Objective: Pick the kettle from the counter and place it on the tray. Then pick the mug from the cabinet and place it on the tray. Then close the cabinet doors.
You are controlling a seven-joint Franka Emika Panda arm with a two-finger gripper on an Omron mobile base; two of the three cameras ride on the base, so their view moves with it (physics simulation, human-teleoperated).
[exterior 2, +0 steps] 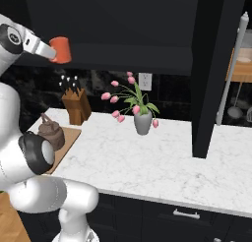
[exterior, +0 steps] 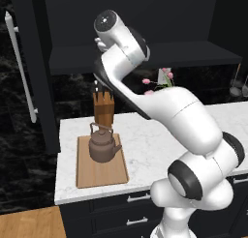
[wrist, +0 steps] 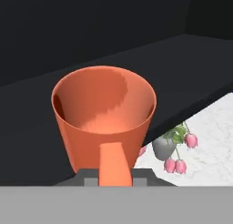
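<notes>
One kettle (exterior: 103, 145) sits upright on the tray (exterior: 99, 176) on the counter (exterior: 145, 150) in my left base view. From the right base view, my gripper (exterior 2: 55, 51) holds the mug (exterior 2: 61, 49) up before the open cabinet (exterior 2: 123, 44). Hand view: jaws pinched on the mug's handle, its bowl empty, above the vase of tulips (wrist: 169, 145).

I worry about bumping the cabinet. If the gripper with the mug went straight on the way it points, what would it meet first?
Probably the dark back wall of the cabinet; depth is unclear. The gripper holds the mug by its handle, so the mug would touch first.
</notes>
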